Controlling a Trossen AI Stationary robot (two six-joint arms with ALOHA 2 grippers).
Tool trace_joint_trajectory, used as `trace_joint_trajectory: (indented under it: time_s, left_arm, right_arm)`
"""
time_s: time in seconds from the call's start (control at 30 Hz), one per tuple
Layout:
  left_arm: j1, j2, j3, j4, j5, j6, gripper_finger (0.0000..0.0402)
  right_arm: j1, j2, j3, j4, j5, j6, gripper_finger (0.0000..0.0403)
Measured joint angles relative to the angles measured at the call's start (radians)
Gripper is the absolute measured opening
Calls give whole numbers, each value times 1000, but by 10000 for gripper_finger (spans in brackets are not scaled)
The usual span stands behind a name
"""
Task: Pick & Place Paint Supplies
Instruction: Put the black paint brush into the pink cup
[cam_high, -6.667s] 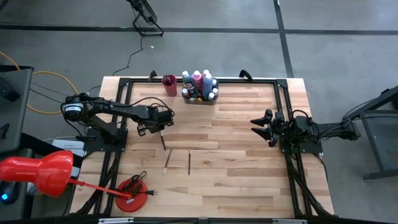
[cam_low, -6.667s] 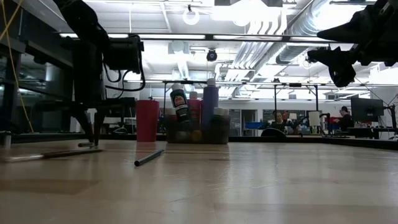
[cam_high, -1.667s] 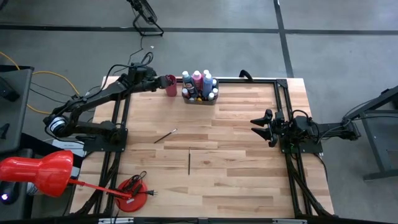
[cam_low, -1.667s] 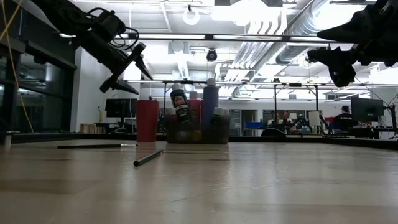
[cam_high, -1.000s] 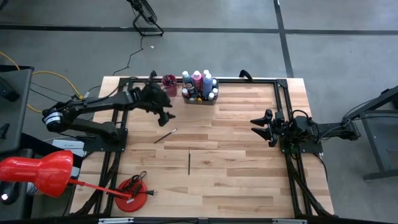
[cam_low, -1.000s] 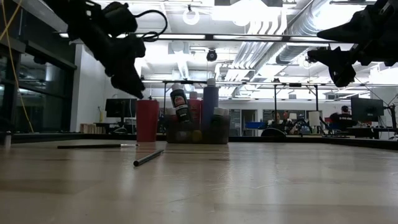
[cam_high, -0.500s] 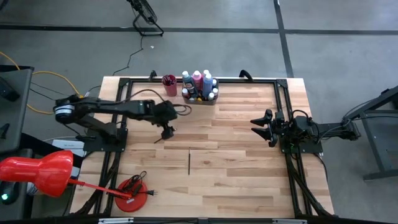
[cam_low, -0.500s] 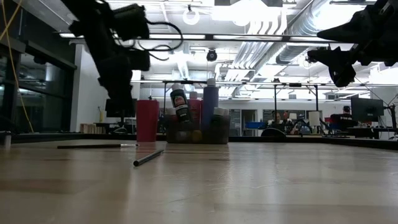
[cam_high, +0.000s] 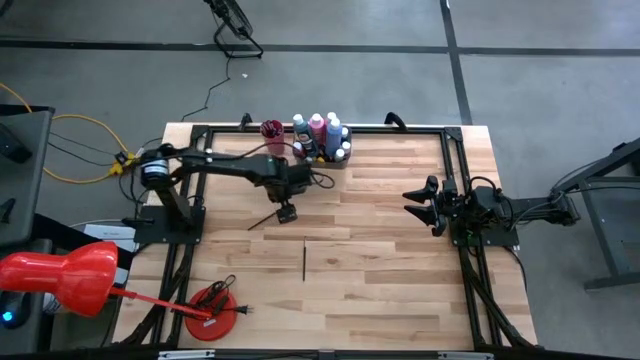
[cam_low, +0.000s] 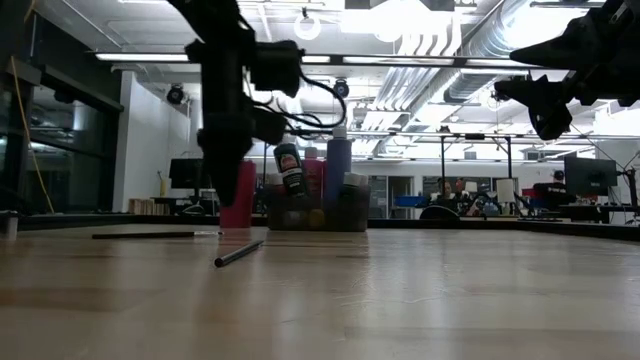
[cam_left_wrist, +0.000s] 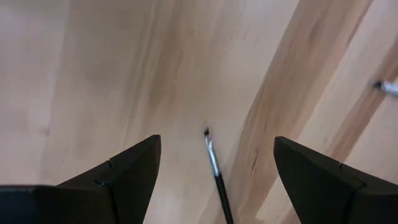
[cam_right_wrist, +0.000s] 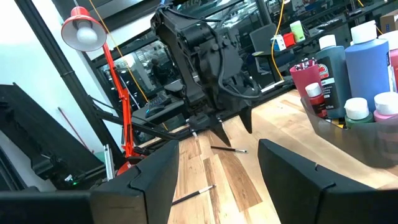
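Paintbrush (cam_left_wrist: 215, 169) sits right between your left gripper's (cam_left_wrist: 214, 163) spread fingers in the left wrist view, lying flat on the table (cam_high: 400, 290), and nothing is gripped yet. From above, that left gripper (cam_high: 287, 212) hangs over the brush's (cam_high: 264, 218) end, with the brush angled away toward the left side.

Watch the risk here: the handle is thin and lies flush on the wood, so if you come down off-centre one finger could nudge it and roll it aside, or the tips could close on the boards and miss it. It also lies at a slant to the jaws from overhead, so a pinch near the tip may let it swing.

A second brush (cam_high: 304, 259) lies nearer the table's middle, apart from the first; the low view shows it end-on (cam_low: 238, 253), something the wrist camera misses.

Right gripper (cam_high: 418, 205) waits at the right side, fingers parted and empty.

Farther back, the pink cup (cam_high: 271, 134) and the tray (cam_high: 318, 160) of paint bottles (cam_high: 318, 128) stand at the far edge. The right wrist view alone shows brushes standing in that cup (cam_right_wrist: 305, 79).
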Motion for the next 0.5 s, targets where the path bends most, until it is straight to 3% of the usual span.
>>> trace_joint_trajectory:
  time_s: [0.5]
  left_arm:
    - [0,132,25,-31,-8,-46,303]
  right_arm:
    - [0,0,0,0,0,0,213]
